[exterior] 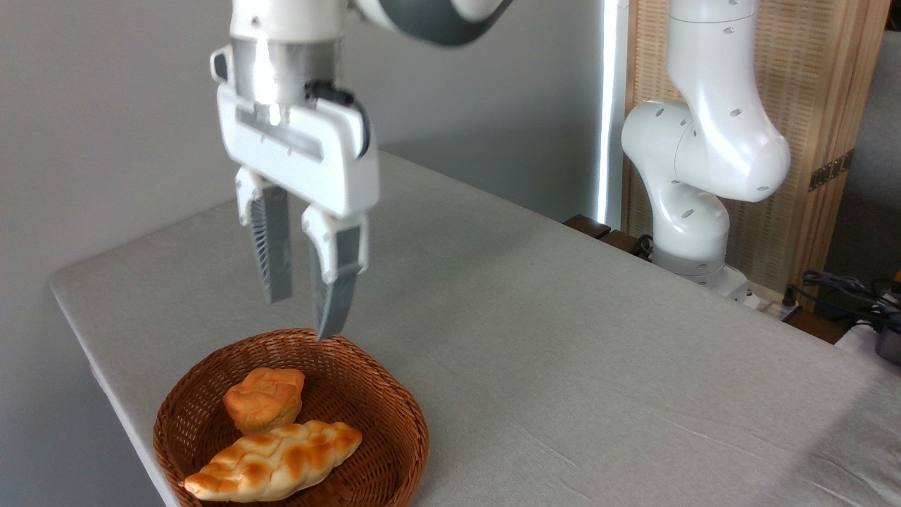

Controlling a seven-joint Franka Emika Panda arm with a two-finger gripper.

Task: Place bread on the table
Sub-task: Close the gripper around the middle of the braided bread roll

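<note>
Hovering open-fingered over the basket [394, 422] near the worktop's [563, 338] left edge, the hand [304, 317] overlooks the bread [274, 461] lying diagonally.

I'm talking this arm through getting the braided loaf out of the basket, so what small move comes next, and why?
Probably ease the pincer forward and down toward the braided loaf. It hangs open and empty above the basket's back rim, while the loaf lies along the front, beside the small bun.
</note>
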